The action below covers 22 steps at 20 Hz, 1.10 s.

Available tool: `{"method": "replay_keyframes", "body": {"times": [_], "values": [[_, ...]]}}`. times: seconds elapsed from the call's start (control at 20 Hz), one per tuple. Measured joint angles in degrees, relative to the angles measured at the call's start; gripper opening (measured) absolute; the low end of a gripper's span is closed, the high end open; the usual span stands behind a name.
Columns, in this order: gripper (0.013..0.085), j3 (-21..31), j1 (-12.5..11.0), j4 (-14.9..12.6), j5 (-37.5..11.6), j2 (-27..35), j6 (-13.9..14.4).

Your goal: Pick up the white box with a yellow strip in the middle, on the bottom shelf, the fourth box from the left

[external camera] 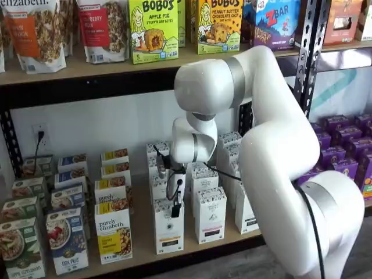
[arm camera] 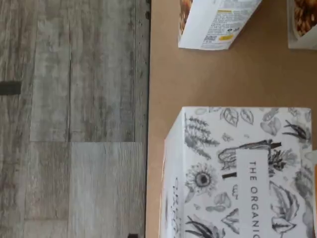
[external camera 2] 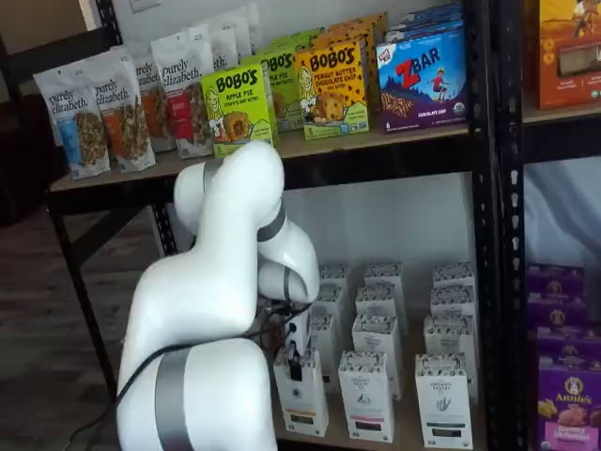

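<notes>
Pincer [external camera: 175,210] at full spread, empty, hangs just over the white box [external camera: 169,229]; box at 6 o'clock, long axis upright.

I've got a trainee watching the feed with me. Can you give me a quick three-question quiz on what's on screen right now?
1. True or false: the white box has been lifted clear of the bottom shelf.
2. Multiple choice: which goods share the bottom shelf with it? A. Bobo's bars. B. purely elizabeth boxes. C. Z Bar boxes.
3. Fill in: in the wrist view, the print on the white box's patterned top reads "THE ____".

Key
1. False. In both shelf views it stands on the board.
2. B
3. ORGANIC
</notes>
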Motion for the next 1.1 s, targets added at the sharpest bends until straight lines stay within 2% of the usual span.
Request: {"method": "replay_keyframes", "body": {"times": [0.3,0.75,0.85,0.9,1.05,1.1], "values": [[0.085,0.0,0.0,-1.1,-2.2,1.0,0.8],[0.085,-1.7,0.3,-2.0,-2.0,2.5,2.0],[0.077,-2.0,0.4,-2.8,-2.1,2.8,2.7],[0.077,-2.1,0.4,-2.9,-2.3,2.9,2.8],[0.069,-2.4,0.5,-3.3,-2.4,3.3,3.3],[0.069,-2.6,0.5,-3.4,-2.0,3.4,3.4]]}}
